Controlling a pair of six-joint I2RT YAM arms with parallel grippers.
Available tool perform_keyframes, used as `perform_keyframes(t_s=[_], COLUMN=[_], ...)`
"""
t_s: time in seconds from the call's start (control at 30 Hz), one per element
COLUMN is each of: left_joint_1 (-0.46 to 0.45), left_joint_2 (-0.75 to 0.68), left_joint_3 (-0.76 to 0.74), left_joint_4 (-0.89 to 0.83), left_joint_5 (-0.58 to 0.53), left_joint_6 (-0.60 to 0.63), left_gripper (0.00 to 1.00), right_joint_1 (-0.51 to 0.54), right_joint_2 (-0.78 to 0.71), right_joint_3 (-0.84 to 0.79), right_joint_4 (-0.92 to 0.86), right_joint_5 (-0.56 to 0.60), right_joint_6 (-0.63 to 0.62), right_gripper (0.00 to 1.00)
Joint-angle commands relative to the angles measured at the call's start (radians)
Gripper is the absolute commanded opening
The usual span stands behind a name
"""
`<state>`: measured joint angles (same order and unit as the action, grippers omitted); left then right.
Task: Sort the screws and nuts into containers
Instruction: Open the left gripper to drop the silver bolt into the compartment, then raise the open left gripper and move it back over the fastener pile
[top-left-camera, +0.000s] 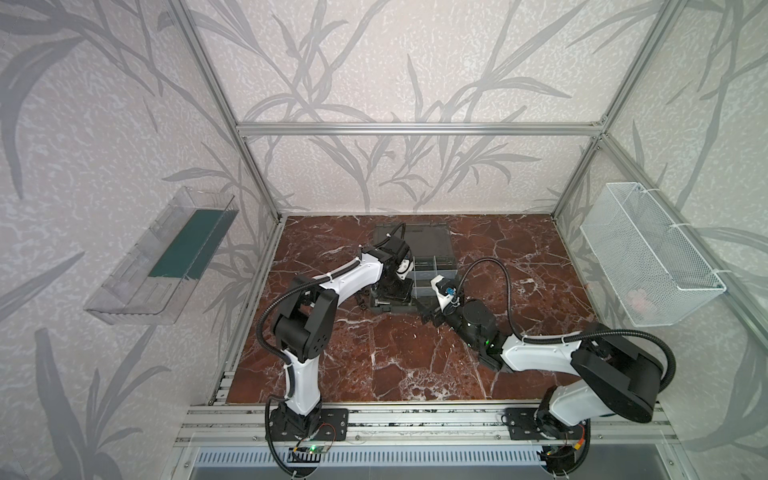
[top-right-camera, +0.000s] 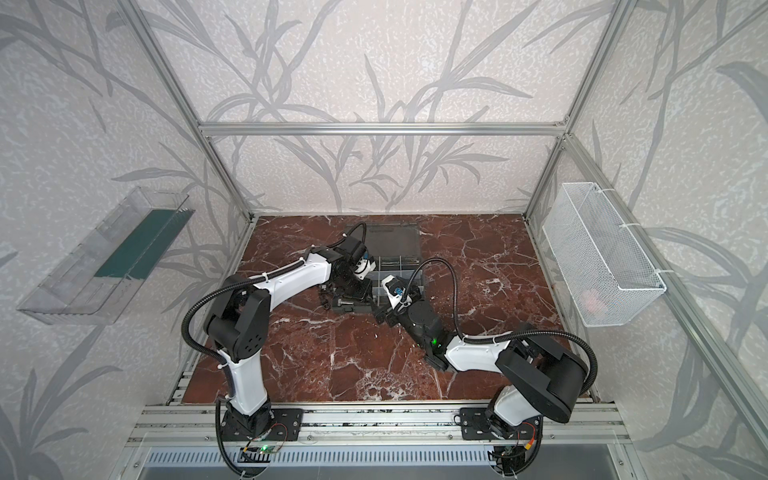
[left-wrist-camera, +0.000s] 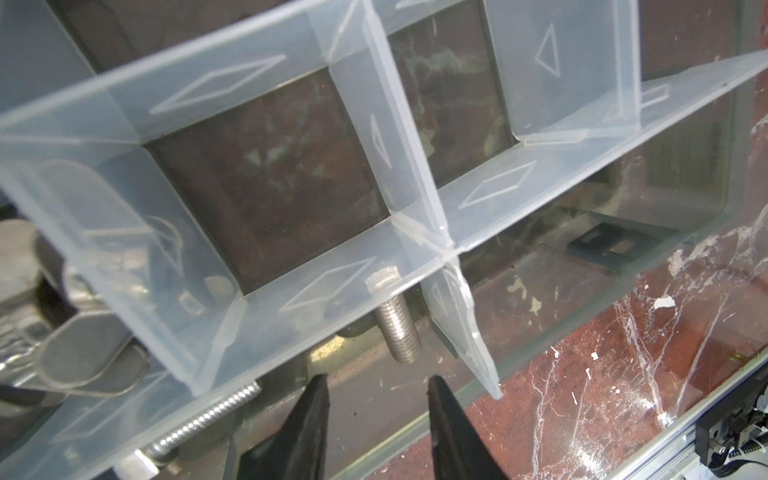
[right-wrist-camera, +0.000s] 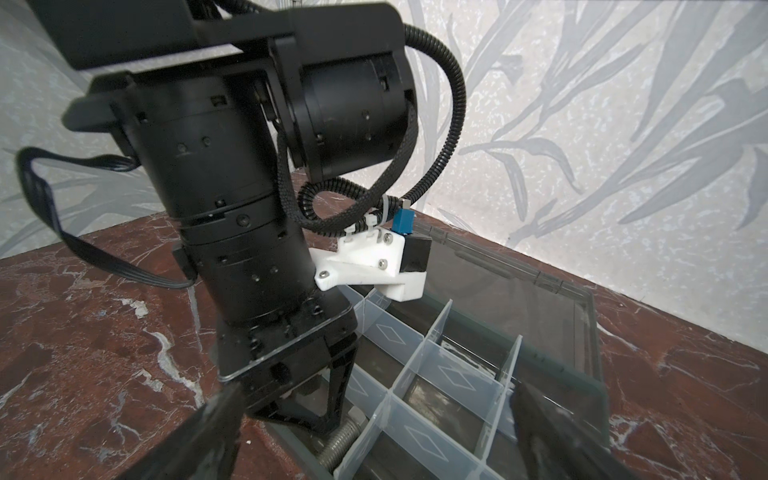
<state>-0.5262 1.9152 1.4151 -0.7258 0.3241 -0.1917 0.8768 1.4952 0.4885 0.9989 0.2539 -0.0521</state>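
The containers are compartments with translucent dividers (left-wrist-camera: 411, 224) in a dark grey organizer case (top-left-camera: 415, 245) (top-right-camera: 397, 247), whose lid lies open. My left gripper (left-wrist-camera: 377, 378) (top-left-camera: 390, 297) points down into a near compartment, open, with nothing between its fingers. A silver screw (left-wrist-camera: 397, 328) (right-wrist-camera: 340, 444) lies on that compartment's floor just past the fingertips. A second silver screw (left-wrist-camera: 208, 419) lies behind a divider, and dark pieces (left-wrist-camera: 91, 361) show blurred through the wall. My right gripper (right-wrist-camera: 378, 411) (top-left-camera: 426, 311) hovers wide open and empty at the case's near edge. I cannot pick out any nuts.
Small dark pieces (top-left-camera: 361, 301) lie on the red marble table just left of the case. A clear plastic tray (top-left-camera: 166, 257) hangs on the left wall and a white wire basket (top-left-camera: 648, 257) on the right. The two wrists stand close together over the case.
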Motion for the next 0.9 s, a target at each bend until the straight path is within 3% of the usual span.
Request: perform_keyframes(t_s=[0.0, 0.23, 0.5, 0.67, 0.77, 0.87], left_joint_1=[0.013, 0.056, 0.191, 0.227, 0.232, 0.236], left_joint_2=[-0.050, -0.176, -0.311, -0.352, -0.325, -0.289], left_joint_3=[0.006, -0.060, -0.178, -0.304, -0.248, -0.236], left_joint_4=[-0.002, 0.088, 0.245, 0.397, 0.299, 0.294], left_joint_5=[-0.040, -0.135, -0.283, -0.387, -0.368, -0.256], left_joint_6=[0.016, -0.004, -0.151, -0.191, -0.180, -0.191], left_gripper=[0.42, 0.54, 0.66, 0.84, 0.93, 0.95], right_joint_1=[-0.004, -0.004, -0.004, -0.004, -0.004, -0.004], right_joint_2=[-0.025, -0.020, -0.016, -0.005, -0.006, -0.001], right_joint_3=[-0.011, -0.008, -0.004, 0.010, 0.010, 0.011], right_joint_4=[0.043, 0.038, 0.037, 0.020, 0.018, 0.017], right_joint_5=[0.011, 0.003, -0.008, -0.043, -0.041, -0.040], right_joint_6=[0.011, 0.013, 0.018, 0.024, 0.024, 0.022], right_gripper=[0.99, 0.99, 0.99, 0.99, 0.99, 0.99])
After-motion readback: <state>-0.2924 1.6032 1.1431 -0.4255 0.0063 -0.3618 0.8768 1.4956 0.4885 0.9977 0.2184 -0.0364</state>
